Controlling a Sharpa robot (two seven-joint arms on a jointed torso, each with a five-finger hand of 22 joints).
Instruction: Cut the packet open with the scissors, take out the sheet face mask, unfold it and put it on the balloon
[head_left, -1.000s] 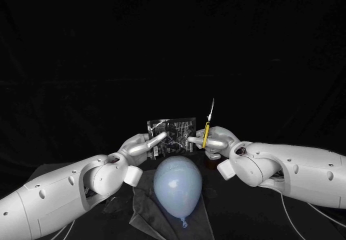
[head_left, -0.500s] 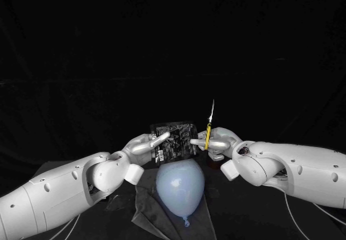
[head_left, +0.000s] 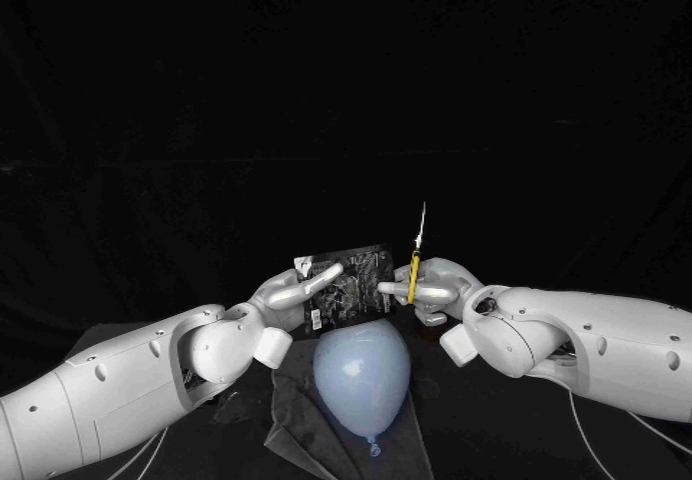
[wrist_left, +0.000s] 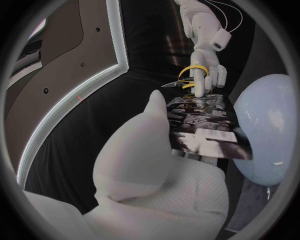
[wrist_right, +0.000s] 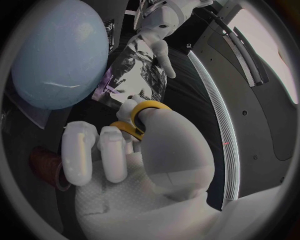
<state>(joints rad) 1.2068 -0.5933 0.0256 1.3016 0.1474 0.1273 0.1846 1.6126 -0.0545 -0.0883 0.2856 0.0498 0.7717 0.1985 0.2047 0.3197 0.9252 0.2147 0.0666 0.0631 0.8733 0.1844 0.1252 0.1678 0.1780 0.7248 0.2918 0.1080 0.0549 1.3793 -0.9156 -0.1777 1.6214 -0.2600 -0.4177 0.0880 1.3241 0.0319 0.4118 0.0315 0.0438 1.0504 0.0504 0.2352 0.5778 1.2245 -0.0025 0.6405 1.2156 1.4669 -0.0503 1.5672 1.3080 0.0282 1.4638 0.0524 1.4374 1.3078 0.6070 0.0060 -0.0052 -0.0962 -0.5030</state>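
1. The left hand (head_left: 293, 292) was raised just up and to the left of the balloon (head_left: 361, 372). It pinched the packet (head_left: 353, 283) between thumb and a finger near the packet's left edge.
2. The packet hung in the air close above the balloon's rounded top, tilted so its right corner sat higher. Whether it touched the balloon could not be told, and no cut could be made out in it.
3. The balloon lay on a dark cloth (head_left: 296, 425), its knot towards the robot.
4. The scissors (head_left: 415, 262) stood up and to the right of the balloon, just beside the packet's right edge, with the thin blades pointing upward and apparently together.
5. The right hand (head_left: 441, 288), to the right of the balloon's top, held the scissors with its fingers through the yellow loops.
6. The cutting step seemed to be in hand but not yet begun. The next move probably called for parting the blades, turning them onto the packet's edge strip, and cutting shallowly while the left hand held the packet firm.
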